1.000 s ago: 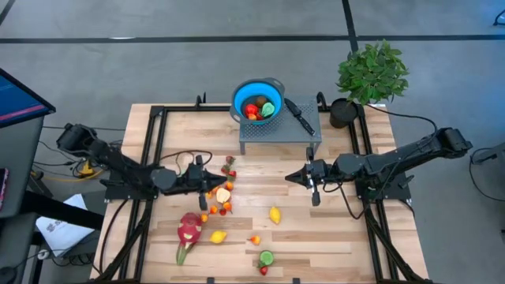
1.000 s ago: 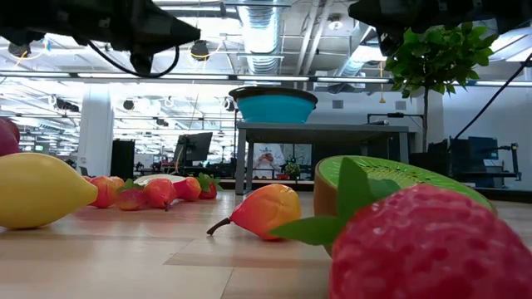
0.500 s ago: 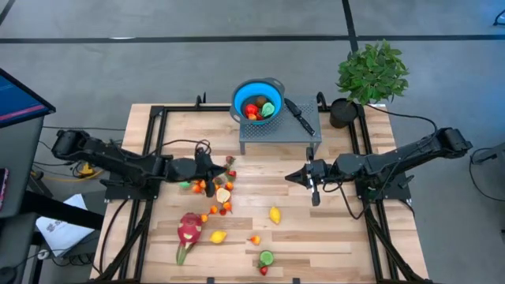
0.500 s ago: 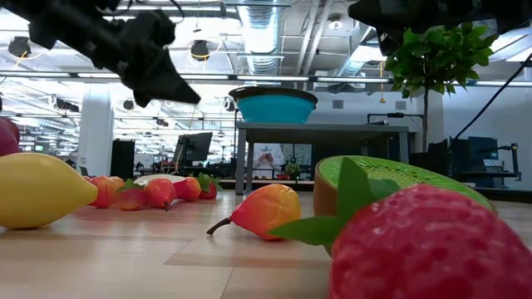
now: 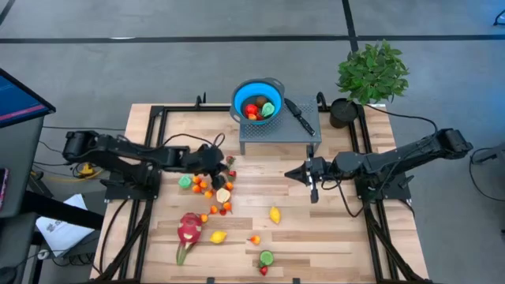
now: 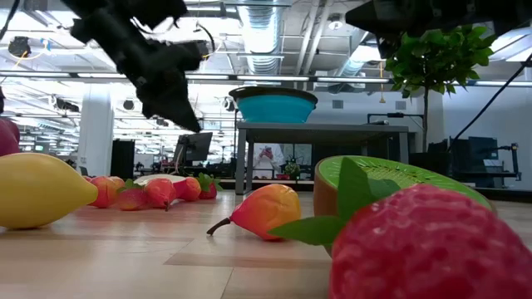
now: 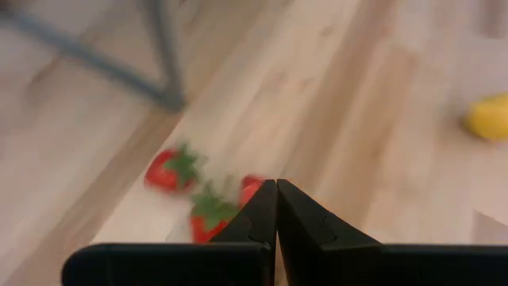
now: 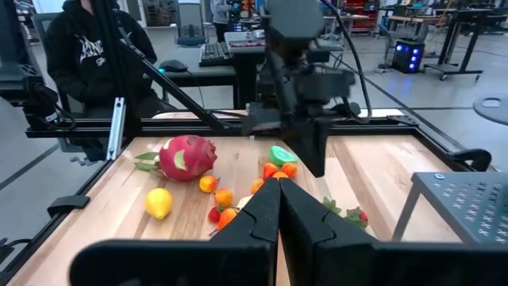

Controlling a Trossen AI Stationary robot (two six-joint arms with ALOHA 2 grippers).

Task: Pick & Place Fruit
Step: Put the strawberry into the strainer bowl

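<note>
Small toy fruits lie scattered on the wooden table [image 5: 339, 229]: a cluster of orange and red pieces [image 5: 211, 193], two lemons [image 5: 274, 214] [image 5: 218, 236], a kiwi half [image 5: 266, 257] and a pink dragon fruit [image 5: 189, 229]. Three strawberries [image 7: 171, 171] lie by the stand. My left gripper [image 5: 224, 163] is shut and slants down above them, clear of the table in the low view [image 6: 184, 116]. At mid-table on the right, my right gripper [image 5: 289, 175] hangs shut and level, holding nothing.
A blue bowl [image 5: 258, 100] holding some fruit stands on a grey perforated stand [image 5: 280, 136] at the far middle, a black-handled knife [image 5: 300, 116] beside it. A potted plant [image 5: 371, 75] stands at the far right corner. A person in a black hoodie [image 8: 87, 48] sits beyond the table.
My left gripper has swung toward the table's far edge and the strawberries, and has tipped from about level to slanting down. It stays shut. A green fruit that the arm covered now shows. My right arm has kept still.
</note>
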